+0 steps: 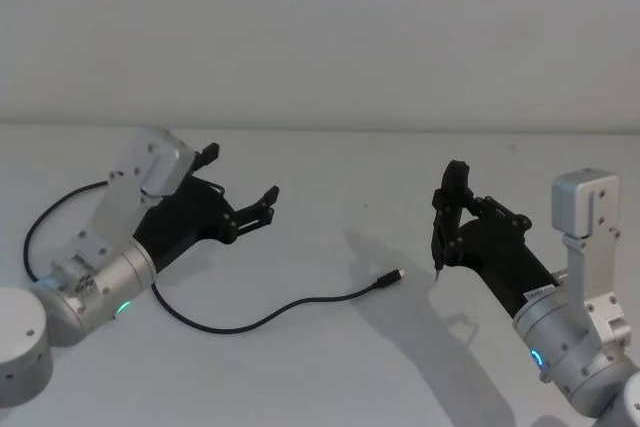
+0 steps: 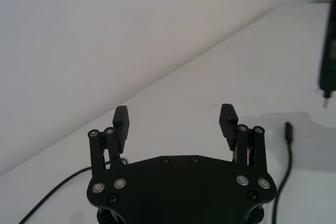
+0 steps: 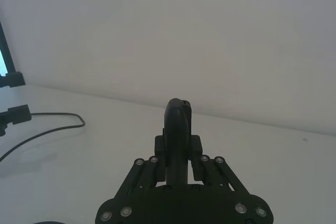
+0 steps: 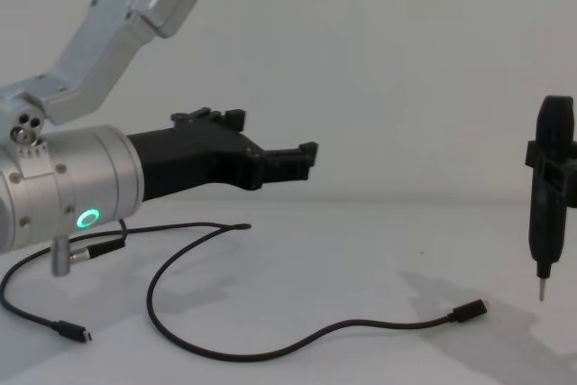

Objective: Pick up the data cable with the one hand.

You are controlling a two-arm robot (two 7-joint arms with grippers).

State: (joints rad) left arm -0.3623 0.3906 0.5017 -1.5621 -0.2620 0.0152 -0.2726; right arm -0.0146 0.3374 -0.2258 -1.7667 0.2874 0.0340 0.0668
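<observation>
The data cable (image 1: 240,328) lies on the white table, a thin black line curving from under my left arm to a small plug (image 1: 395,275) mid-table. Seen from the chest, the cable (image 4: 270,350) ends in one plug (image 4: 469,311) at the right and another (image 4: 74,332) at the near left. My left gripper (image 1: 240,173) hovers open and empty above the table, behind the cable's middle and apart from it; its two fingers (image 2: 121,121) stand wide apart. My right gripper (image 1: 452,215) is shut on a slim dark tool (image 4: 550,196) with its pin tip just right of the plug.
The white table (image 1: 330,377) runs back to a plain pale wall. In the left wrist view the cable's plug (image 2: 288,130) lies ahead of the fingers, off to one side, with the tool (image 2: 328,51) beyond it. The tool's shadow falls near the plug.
</observation>
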